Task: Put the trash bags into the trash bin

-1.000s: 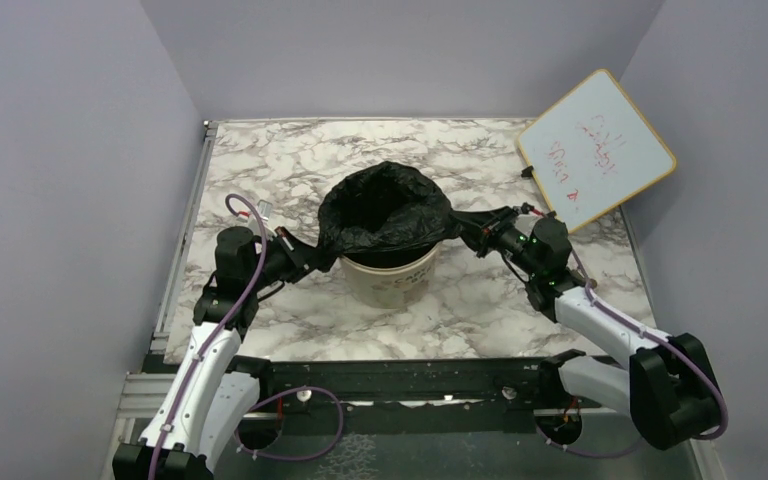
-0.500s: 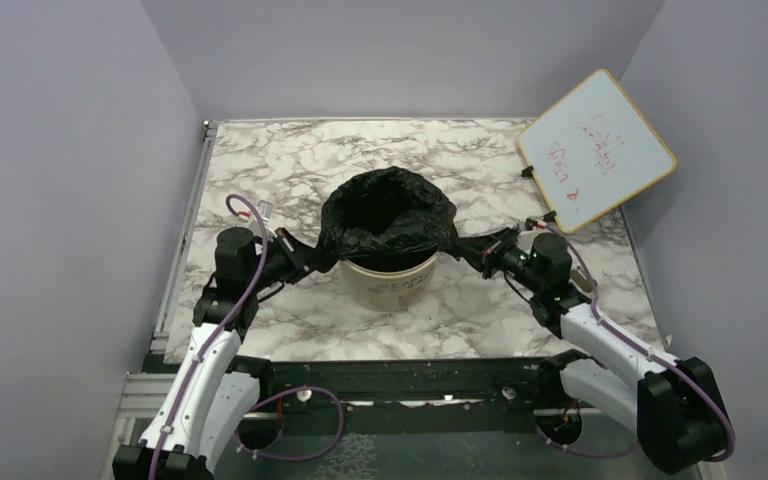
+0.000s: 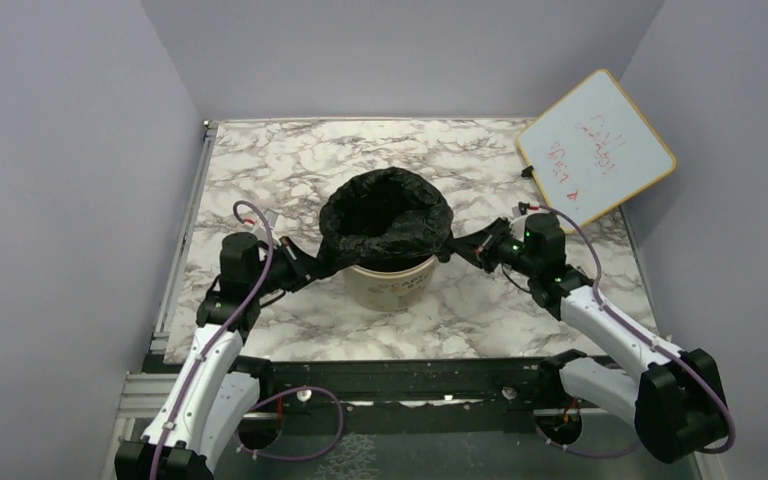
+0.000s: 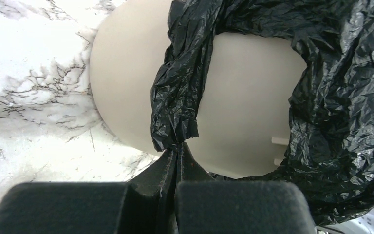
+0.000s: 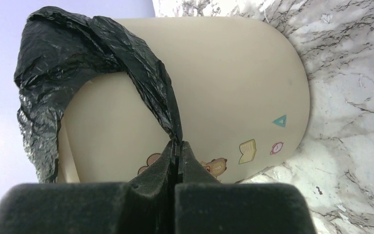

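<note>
Top external view: the left gripper [image 3: 305, 263] is clamped shut on one loop of the black bag [image 3: 385, 212], which drapes over the beige bin [image 3: 392, 283]; the right gripper [image 3: 463, 249] pinches the opposite loop. Both should draw down evenly, gently, to avoid tearing.

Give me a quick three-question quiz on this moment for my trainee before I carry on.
1. True or false: the black trash bag is draped over the rim of the beige trash bin.
2. What is the left gripper shut on? A) a strip of the bag B) the bin's rim C) nothing
3. What colour is the writing on the whiteboard?

Key: 1 true; 2 A; 3 red.
</note>
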You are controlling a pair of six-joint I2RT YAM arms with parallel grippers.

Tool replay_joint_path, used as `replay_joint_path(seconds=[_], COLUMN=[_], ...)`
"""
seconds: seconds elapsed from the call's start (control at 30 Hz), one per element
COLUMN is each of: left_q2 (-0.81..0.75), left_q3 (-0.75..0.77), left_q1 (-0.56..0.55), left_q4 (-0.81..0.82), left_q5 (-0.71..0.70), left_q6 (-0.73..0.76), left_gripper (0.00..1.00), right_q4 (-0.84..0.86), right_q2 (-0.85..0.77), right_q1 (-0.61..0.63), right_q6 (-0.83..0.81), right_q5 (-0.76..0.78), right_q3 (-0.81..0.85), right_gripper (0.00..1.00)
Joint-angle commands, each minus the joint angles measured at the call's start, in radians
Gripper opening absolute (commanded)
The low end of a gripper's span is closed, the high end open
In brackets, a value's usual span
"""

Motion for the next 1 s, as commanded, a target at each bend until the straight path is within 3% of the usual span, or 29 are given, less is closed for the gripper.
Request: replay_joint_path(seconds=[0.0, 0.1, 0.2, 0.3, 0.43, 0.63, 0.8, 0.97], left_q2=[-0.014, -0.007, 0.050, 0.150, 0.147, 0.098, 0.085, 0.166], left_q3=[0.040, 0.050, 0.054, 0.146, 0.155, 0.145, 0.111, 0.046], left_q1=[0.004, 0.004, 0.003, 0.002, 0.001, 0.002, 0.001, -0.018], left_q4=[-0.003, 0.010, 0.010, -0.180, -0.154, 0.012, 0.251, 0.486], left_q5=[0.080, 0.173, 0.339, 0.279, 0.259, 0.344, 0.232, 0.214], left_q6=[0.019, 0.030, 0.160, 0.306, 0.308, 0.196, -0.005, -0.118], left_gripper=[0.00, 0.00, 0.00, 0.00, 0.00, 0.00, 0.00, 0.00], right_q4=[-0.146, -0.208, -0.246, -0.287, -0.361, -0.375, -0.303, -0.288], right_q2=[0.058, 0.099, 0.151, 0.188, 0.219, 0.270, 0.181, 0.115], right_q1=[-0.002, -0.002, -0.002, -0.002, -0.002, -0.001, -0.001, -0.001], right_q6=[-0.142, -0.229, -0.323, -0.380, -0.467, -0.503, -0.538, -0.615], right_q5=[-0.068, -0.082, -0.161, -0.178, -0.095, -0.138, -0.202, -0.211], right_q3=[0.090, 0.127, 0.156, 0.178, 0.222, 0.299, 0.308, 0.307], right_gripper=[0.00, 0.01, 0.00, 0.00, 0.00, 0.00, 0.00, 0.00])
